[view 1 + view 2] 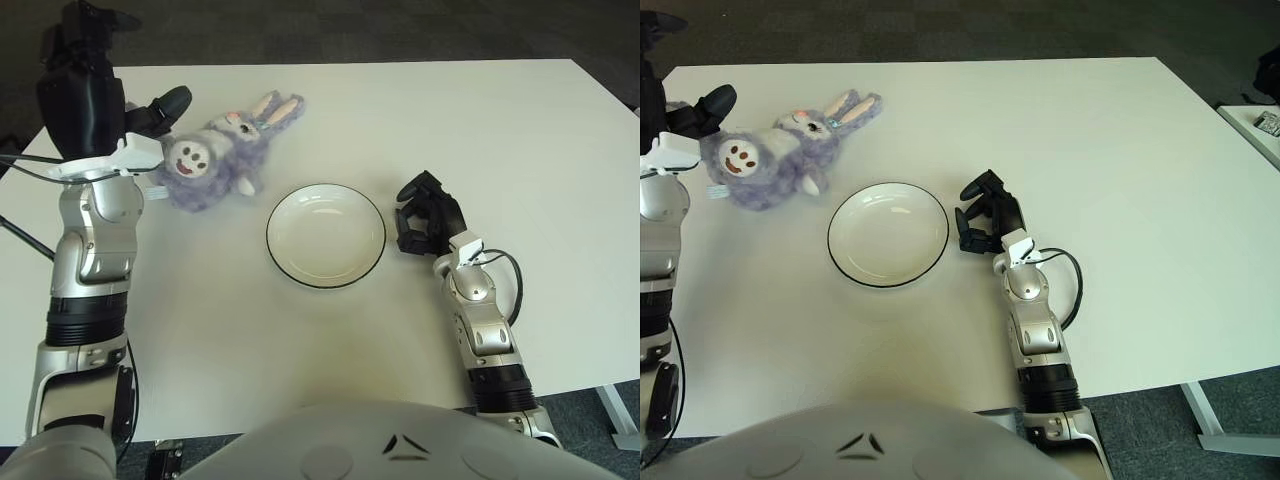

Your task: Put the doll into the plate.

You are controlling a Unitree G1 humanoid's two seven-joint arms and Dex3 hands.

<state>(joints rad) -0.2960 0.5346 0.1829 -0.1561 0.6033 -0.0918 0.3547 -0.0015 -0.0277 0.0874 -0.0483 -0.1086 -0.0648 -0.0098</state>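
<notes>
A purple plush bunny doll (215,155) lies on its side at the table's back left, pink-lined ears pointing toward the right, one smiling foot pad facing up. My left hand (105,85) is raised at the doll's left end with its fingers spread. Its thumb (165,104) reaches over the doll's edge, and nothing is clasped. The white plate (325,240) with a dark rim stands in the middle of the table, right of the doll and apart from it. Just off the plate's right rim is my right hand (425,215), fingers curled and holding nothing.
The white table (500,130) extends wide behind and to the right of the plate. Dark carpet shows beyond its far edge. A cable (512,275) loops beside my right forearm.
</notes>
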